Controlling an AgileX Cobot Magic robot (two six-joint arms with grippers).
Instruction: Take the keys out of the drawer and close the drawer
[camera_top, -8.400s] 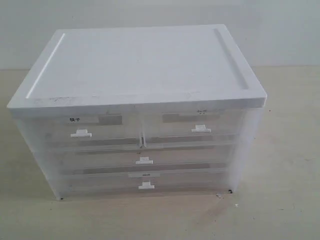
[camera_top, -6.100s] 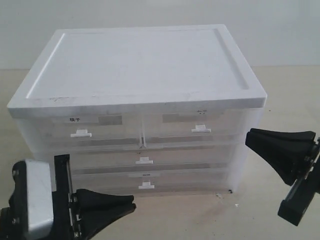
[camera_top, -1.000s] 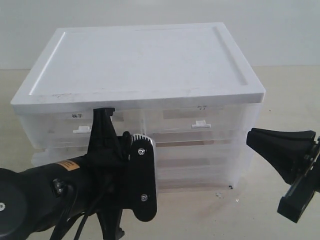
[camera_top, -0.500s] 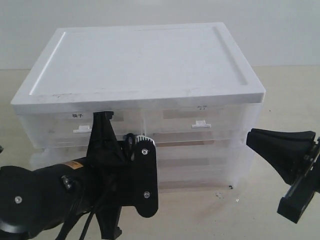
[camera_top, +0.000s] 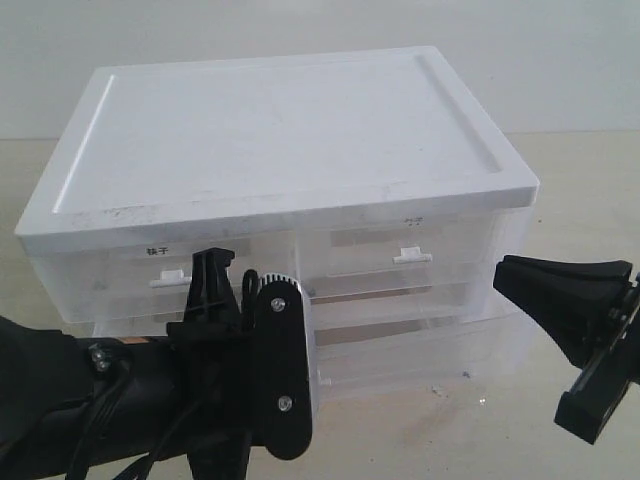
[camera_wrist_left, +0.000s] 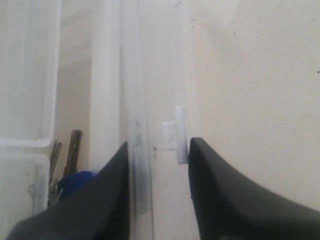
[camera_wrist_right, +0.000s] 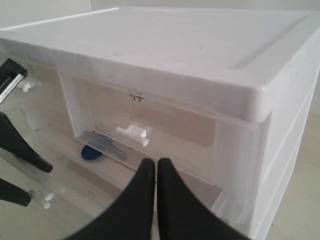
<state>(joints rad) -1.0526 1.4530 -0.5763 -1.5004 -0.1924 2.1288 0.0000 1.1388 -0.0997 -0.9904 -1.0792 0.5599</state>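
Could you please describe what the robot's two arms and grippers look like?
Both are black. The left gripper and right gripper have smooth fingers tapering to wedge-shaped tips. The left arm is a thick black tube with black cables, ending in a rounded plate with two silver screws.
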